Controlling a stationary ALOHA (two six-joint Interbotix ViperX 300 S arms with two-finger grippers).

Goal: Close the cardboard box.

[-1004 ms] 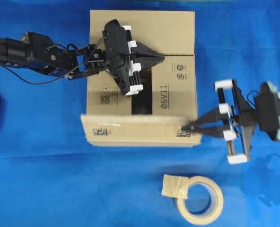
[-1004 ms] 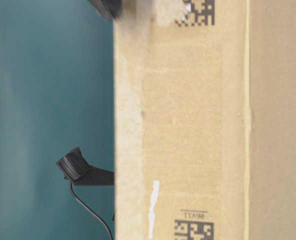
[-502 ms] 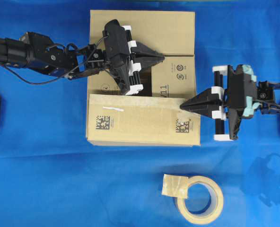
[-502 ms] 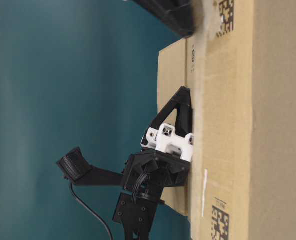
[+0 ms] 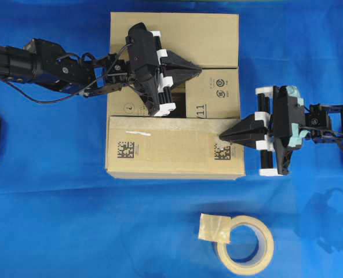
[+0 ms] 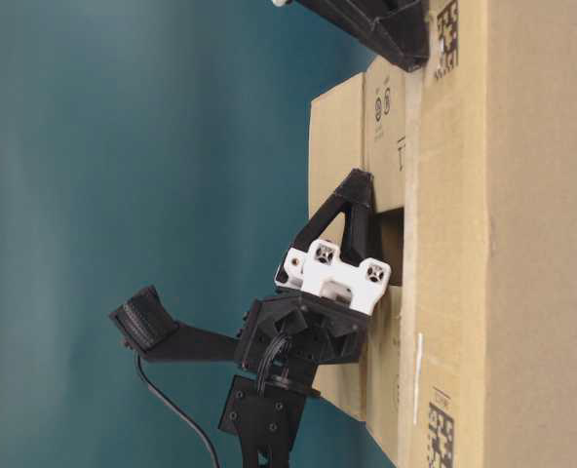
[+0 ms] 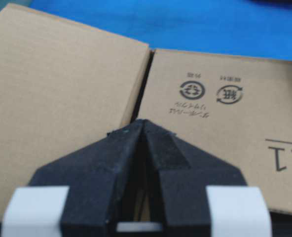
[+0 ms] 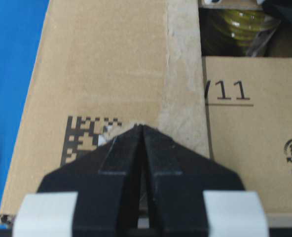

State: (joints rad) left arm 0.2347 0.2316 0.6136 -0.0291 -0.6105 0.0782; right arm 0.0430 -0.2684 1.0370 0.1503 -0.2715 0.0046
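The cardboard box (image 5: 174,95) sits on the blue desk (image 5: 55,220), its long axis running up and down the overhead view. The right gripper (image 5: 223,136), fingers pinched together and empty, presses the near flap's (image 5: 171,152) end flat. The left gripper (image 5: 197,70), likewise closed on nothing, rests over the far flap's (image 5: 177,37) seam. A dark gap (image 5: 180,103) between them seems open; the left arm is nearer.
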